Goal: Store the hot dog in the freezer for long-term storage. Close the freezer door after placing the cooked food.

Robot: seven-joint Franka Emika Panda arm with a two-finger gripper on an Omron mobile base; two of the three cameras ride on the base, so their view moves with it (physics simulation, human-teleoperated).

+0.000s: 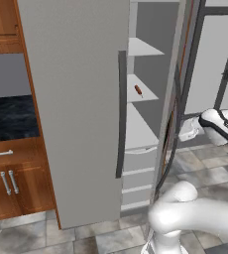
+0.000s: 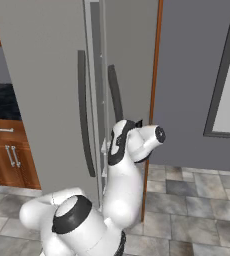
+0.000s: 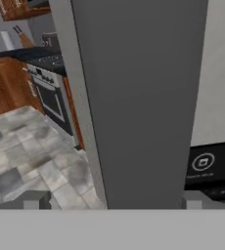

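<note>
Left base view: one hot dog (image 1: 138,90) on freezer (image 1: 145,124) shelf; freezer door (image 1: 178,99) ajar; jaws wide, empty.

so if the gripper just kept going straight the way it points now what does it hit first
Most likely the freezer door: in the hand view its grey panel stands dead ahead between the open gripper fingertips, seemingly close, though depth is hard to judge. The hot dog already lies on a shelf inside the freezer.

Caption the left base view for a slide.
Hot dog rests on a white freezer shelf; the freezer door stands ajar beside the arm.
</note>
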